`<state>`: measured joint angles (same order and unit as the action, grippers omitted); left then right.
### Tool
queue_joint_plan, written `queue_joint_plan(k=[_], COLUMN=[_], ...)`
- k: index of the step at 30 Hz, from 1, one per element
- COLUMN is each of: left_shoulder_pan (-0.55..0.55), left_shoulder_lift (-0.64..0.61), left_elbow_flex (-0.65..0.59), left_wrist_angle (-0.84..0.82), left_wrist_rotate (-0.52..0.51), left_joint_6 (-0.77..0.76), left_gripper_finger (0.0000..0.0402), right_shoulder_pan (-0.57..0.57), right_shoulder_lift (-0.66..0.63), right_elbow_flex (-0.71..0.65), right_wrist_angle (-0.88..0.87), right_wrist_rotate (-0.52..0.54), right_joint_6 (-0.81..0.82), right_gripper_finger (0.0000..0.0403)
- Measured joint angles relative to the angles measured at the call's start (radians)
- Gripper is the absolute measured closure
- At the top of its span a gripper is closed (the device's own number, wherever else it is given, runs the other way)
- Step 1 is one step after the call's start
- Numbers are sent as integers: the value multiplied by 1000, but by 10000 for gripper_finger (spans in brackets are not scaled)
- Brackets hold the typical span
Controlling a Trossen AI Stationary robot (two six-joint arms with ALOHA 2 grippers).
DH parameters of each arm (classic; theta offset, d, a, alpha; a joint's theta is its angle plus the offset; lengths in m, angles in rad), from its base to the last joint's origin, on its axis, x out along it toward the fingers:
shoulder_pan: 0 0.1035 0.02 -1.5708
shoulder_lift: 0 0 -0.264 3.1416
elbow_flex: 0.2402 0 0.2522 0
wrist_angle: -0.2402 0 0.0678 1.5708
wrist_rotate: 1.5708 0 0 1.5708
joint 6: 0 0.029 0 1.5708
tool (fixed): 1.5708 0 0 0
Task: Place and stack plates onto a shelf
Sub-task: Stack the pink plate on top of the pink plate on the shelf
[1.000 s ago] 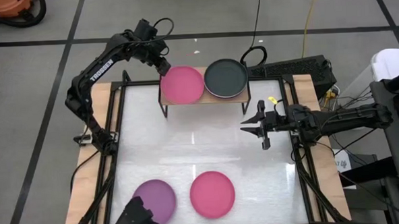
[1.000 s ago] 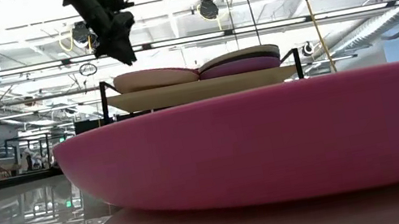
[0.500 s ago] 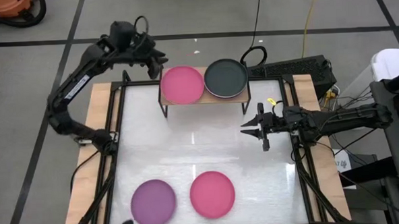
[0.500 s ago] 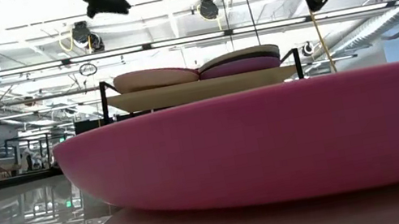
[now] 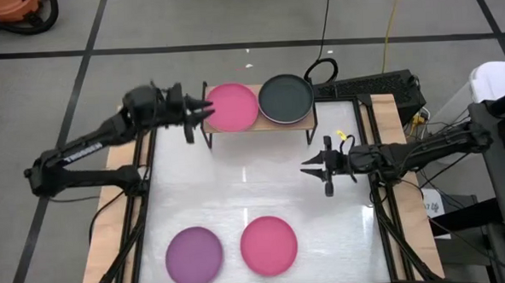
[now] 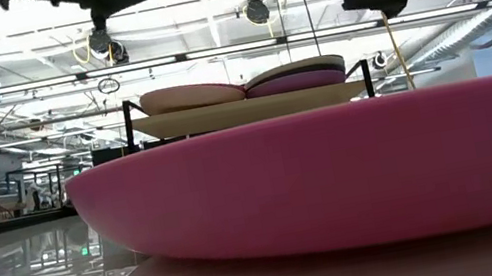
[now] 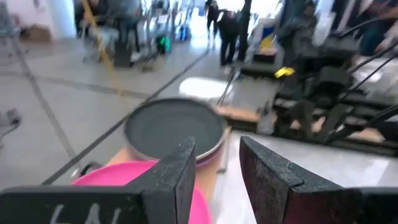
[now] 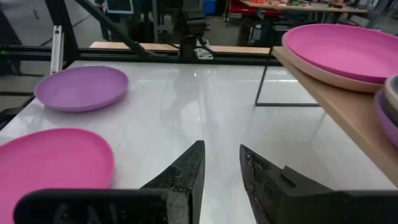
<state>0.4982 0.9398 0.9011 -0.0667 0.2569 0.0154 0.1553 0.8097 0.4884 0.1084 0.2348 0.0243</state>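
High view, nearest edge first: a purple plate (image 5: pixel 194 256) and a magenta plate (image 5: pixel 269 245) lie side by side on the white table (image 5: pixel 254 188), apart from each other and untouched. Farther in, the right gripper (image 5: pixel 313 165) hovers over the table's right half, jaws a narrow gap apart and empty, pointing toward the middle. Its wrist camera sees both loose plates ahead. If it goes for the magenta plate, the risk is that a shallow rim gives little to bite; closing too high would likely skid the plate across the slick top rather than lift it.

At the far edge stands the shelf (image 5: pixel 259 125), carrying a stack topped by a pink plate (image 5: pixel 231 106) on its left and a stack topped by a dark grey plate (image 5: pixel 286 99) on its right. The left gripper (image 5: pixel 202 115) is moving well above the pink stack's left edge, jaws slightly parted, holding nothing. A careless descent there could nudge that stack or shove the light shelf itself. The two stacks nearly touch, so an off-centre drop could push the neighbour askew.
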Motion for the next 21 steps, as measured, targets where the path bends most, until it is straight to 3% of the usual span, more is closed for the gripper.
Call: queue_joint_plan(k=[5, 10, 17, 21], left_shoulder_pan=[-74, -126, -163, -162], left_shoulder_lift=[-86, -105, -93, -95], left_elbow_flex=[-210, -338, -459, -468], left_wrist_angle=[242, 390, 540, 601], left_wrist_rotate=[-12, -31, -46, -83], left_joint_6=[-57, -96, -88, -81], left_gripper_finger=[273, 273, 273, 273], right_shoulder_pan=[25, 46, 69, 70], right_shoulder_lift=[108, 237, 376, 426], right_elbow_flex=[58, 123, 187, 219], right_wrist_angle=[0, -10, -17, -18], right_wrist_rotate=[0, -2, -6, -97], right_joint_6=[-14, -39, -46, -54], right_gripper_finger=[316, 316, 316, 315])
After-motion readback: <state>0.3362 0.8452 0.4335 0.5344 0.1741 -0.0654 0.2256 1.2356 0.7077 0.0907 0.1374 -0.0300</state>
